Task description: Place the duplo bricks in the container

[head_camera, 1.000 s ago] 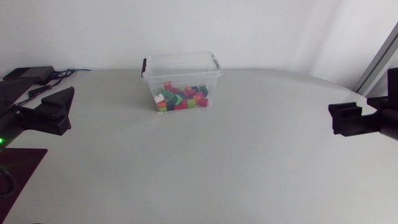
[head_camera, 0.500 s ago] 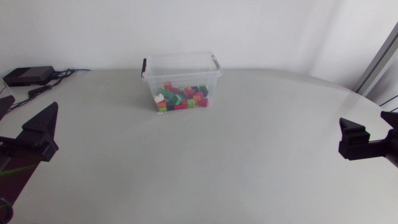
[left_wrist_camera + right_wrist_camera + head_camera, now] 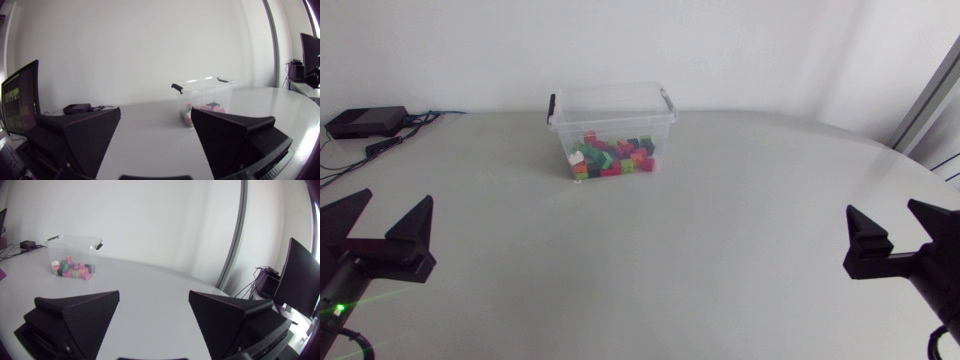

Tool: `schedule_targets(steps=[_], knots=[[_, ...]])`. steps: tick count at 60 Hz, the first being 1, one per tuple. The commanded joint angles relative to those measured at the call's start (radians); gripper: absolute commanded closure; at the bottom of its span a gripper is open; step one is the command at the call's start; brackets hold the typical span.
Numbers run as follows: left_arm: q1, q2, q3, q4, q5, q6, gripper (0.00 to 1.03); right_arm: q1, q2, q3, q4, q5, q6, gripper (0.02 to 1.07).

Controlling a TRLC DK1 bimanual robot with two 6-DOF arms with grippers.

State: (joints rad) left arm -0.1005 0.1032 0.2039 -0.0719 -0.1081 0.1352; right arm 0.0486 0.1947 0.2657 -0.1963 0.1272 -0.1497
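Note:
A clear plastic container (image 3: 611,120) with black clip handles stands at the back middle of the table, holding several duplo bricks (image 3: 611,157) in red, green, yellow and blue. It shows far ahead of both grippers in the wrist views: container (image 3: 204,96), container (image 3: 73,255). My left gripper (image 3: 382,228) is open and empty at the table's left front edge. My right gripper (image 3: 900,228) is open and empty at the right front edge. Each wrist view shows its own gripper (image 3: 156,130), gripper (image 3: 154,311) with fingers wide apart and nothing between them.
A black box (image 3: 365,121) with cables lies at the table's back left corner. The white table (image 3: 650,260) lies bare between the grippers and the container.
Both arms have drawn back toward the front edge and turned, so each gripper's two fingers now show spread. The container and bricks have not moved.

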Motion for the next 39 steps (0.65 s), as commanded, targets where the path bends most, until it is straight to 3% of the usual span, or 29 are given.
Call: schedule_targets(steps=[1,25,39], knots=[[0.021,-0.022,-0.049,0.022,0.019,-0.046,0.06,-0.012,-0.037,-0.059,0.039,-0.019,0.046,0.07],[0.101,-0.103,-0.204,0.072,0.108,-0.135,0.06,-0.049,-0.195,-0.266,0.196,-0.127,0.150,0.07],[0.101,-0.103,-0.204,0.072,0.108,-0.135,0.06,-0.049,-0.195,-0.266,0.196,-0.127,0.150,0.07]])
